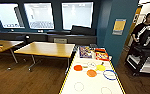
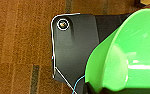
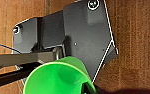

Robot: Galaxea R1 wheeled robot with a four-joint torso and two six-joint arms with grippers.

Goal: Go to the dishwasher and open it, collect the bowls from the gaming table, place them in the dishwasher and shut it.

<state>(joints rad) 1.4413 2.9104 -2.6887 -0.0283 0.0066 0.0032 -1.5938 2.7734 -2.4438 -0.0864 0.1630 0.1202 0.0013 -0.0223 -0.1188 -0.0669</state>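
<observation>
The gaming table (image 1: 96, 82), white-topped with a yellow edge, lies just ahead in the head view. On it sit two orange bowls (image 1: 78, 67) (image 1: 91, 73), a yellow bowl (image 1: 100, 67) and a blue-rimmed bowl (image 1: 109, 74). My left gripper (image 2: 101, 88) is shut on a lime green bowl (image 2: 131, 55), held tilted above the wooden floor. Another lime green bowl (image 3: 58, 80) hangs over the floor with my right gripper (image 3: 88, 87) shut on its rim. The dishwasher is out of view.
Colourful boxes (image 1: 101, 55) lie at the table's far end. Wooden-topped tables (image 1: 47, 48) stand to the left under the windows. A teal pillar (image 1: 116, 27) rises at the right. Beyond it a person (image 1: 143, 30) stands behind a black cart (image 1: 143, 57).
</observation>
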